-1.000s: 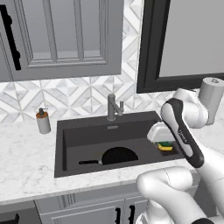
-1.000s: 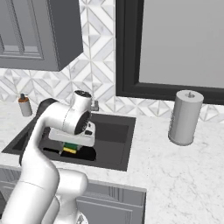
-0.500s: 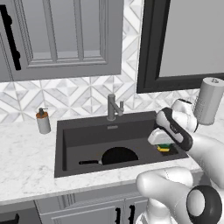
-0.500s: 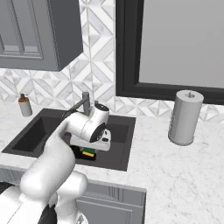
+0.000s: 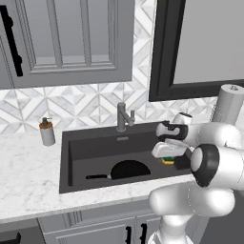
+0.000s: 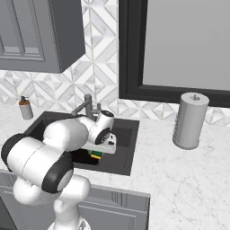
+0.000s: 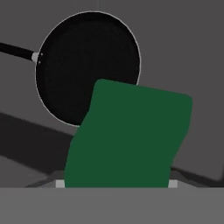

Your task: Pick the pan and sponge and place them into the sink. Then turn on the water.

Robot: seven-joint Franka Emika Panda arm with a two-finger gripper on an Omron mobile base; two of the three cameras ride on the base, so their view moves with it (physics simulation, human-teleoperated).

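One item, the pan (image 7: pixel 87 65), already lies in the sink (image 5: pixel 95 147). The gripper (image 5: pixel 167 155) hangs over the basin's right end, clamped on the sponge (image 7: pixel 129 140) (green face toward the camera); it should release low, clear of the rim.

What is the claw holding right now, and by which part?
The claw holds the sponge, gripped at the end nearest the hand; its green face hangs above the pan lying in the sink.
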